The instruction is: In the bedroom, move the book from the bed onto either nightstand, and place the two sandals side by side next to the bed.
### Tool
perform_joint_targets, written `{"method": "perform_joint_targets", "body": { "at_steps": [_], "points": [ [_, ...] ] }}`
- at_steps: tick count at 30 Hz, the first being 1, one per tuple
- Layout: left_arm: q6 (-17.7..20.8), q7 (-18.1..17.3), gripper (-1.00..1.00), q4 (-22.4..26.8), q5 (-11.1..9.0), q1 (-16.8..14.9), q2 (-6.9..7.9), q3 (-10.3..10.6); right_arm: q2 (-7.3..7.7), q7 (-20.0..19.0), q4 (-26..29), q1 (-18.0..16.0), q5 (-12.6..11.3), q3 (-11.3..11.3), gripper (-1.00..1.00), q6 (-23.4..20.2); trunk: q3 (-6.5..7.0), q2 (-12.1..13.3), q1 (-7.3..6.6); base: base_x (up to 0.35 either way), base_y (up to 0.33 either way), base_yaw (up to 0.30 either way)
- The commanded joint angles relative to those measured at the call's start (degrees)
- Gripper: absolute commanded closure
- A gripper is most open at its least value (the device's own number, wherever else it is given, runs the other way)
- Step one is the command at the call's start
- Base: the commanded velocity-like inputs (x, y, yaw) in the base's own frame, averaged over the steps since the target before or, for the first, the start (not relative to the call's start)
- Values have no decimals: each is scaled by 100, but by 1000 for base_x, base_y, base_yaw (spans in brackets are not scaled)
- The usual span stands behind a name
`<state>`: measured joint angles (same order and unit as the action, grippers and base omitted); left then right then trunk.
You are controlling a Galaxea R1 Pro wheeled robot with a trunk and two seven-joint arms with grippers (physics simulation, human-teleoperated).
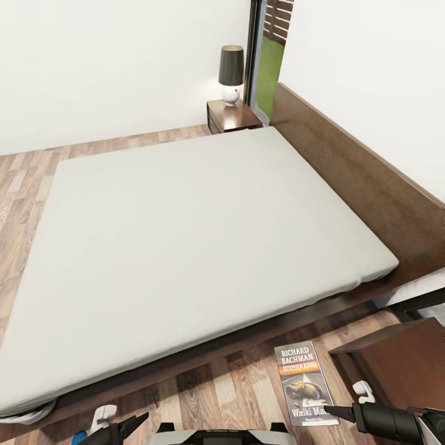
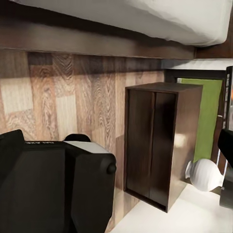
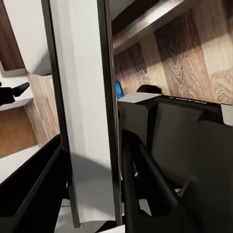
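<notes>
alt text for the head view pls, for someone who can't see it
The book is held upright by the right gripper above the wooden floor, beside the bed with its bare grey mattress. A nightstand with a lamp stands at the far corner.

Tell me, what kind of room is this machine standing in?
Most likely a bedroom. A large bed with a bare grey mattress and a wooden headboard takes up most of the wood floor, and a nightstand in the far corner carries a lamp.
</notes>
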<state>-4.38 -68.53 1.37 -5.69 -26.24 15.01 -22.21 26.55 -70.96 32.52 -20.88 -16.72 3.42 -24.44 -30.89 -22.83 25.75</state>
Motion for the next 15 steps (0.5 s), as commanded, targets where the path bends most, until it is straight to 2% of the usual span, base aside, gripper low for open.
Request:
{"method": "perform_joint_targets", "body": {
  "at_steps": [1,15],
  "points": [
    [-45,-11,-100,-7,-55,-4,2,50,8,3,0,-3,-55,36,100,-52,2,-9,3,0,0,-64],
    [-45,-7,-100,-11,-55,-3,2,50,8,1,0,-3,-59,36,100,-52,130,-9,3,0,0,-63]
  ]
}}
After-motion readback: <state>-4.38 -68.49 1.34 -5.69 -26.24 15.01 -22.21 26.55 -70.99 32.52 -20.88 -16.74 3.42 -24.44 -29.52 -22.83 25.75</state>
